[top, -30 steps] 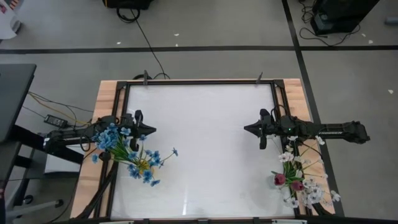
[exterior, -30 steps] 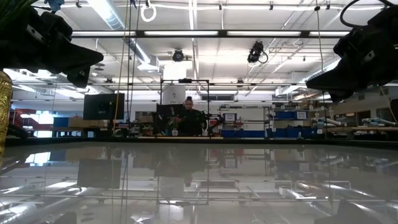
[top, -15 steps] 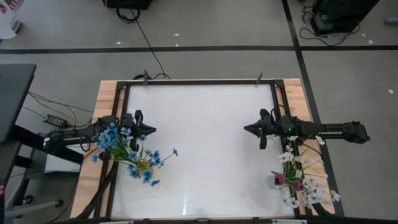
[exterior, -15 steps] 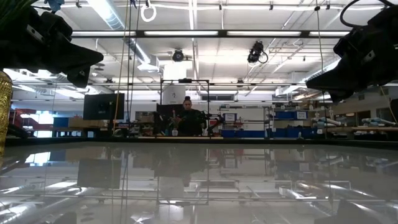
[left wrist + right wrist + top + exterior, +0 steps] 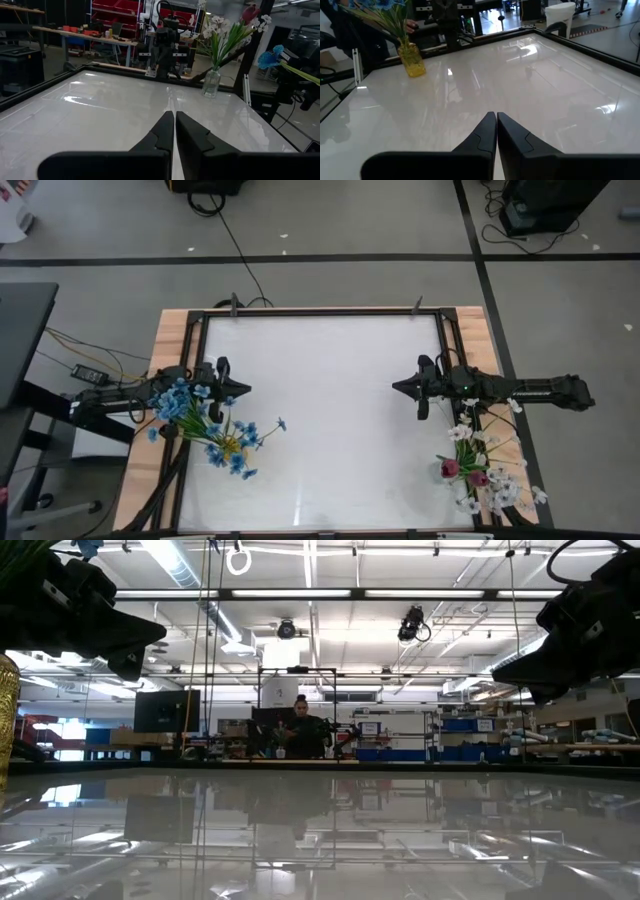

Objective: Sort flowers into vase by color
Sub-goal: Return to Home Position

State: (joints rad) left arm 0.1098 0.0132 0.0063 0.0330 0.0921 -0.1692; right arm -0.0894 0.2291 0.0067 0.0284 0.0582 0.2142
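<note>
Blue flowers [image 5: 200,415] stand with their stems in a yellow vase [image 5: 413,62] near the table's left edge. White sprays and dark red buds [image 5: 475,465] stand in a clear glass vase [image 5: 211,83] near the right edge. My left gripper [image 5: 245,390] hovers shut above the table beside the blue bunch, pointing toward the table's middle. My right gripper [image 5: 397,387] hovers shut opposite it, just beyond the white and red bunch. Neither holds anything; both wrist views show the fingertips closed together [image 5: 174,116] [image 5: 496,117].
The white tabletop [image 5: 320,410] between the two grippers is bare, bounded by a black frame [image 5: 320,310] on a wooden base. In the low view a person [image 5: 300,730] sits far behind the table, among shelves and monitors.
</note>
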